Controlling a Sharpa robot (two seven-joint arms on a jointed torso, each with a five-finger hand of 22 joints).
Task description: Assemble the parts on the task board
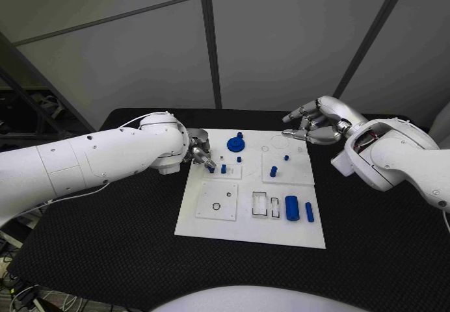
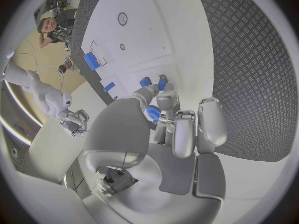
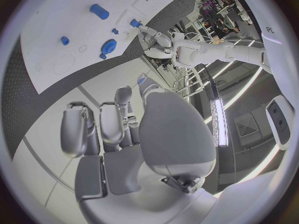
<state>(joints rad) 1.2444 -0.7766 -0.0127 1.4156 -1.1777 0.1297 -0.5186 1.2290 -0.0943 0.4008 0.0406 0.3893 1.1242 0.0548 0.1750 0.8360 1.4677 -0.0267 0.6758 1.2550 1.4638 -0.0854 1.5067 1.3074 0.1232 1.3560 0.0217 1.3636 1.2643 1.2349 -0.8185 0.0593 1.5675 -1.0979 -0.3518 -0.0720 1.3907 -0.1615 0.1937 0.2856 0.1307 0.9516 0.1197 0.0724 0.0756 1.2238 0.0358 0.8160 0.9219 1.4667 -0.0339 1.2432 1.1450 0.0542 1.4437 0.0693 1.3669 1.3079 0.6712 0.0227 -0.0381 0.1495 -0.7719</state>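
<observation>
your left hand (image 1: 199, 156) pinches a blue part (image 2: 153, 114) at board (image 1: 246, 224) edge; tilt = jam. right hand (image 1: 317, 125) curled, holding nothing.

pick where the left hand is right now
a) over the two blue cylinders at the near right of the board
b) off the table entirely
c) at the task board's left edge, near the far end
c: in the head view the left hand sits at the left edge of the task board, towards its far end, while the two blue cylinders lie apart at the near right.
</observation>
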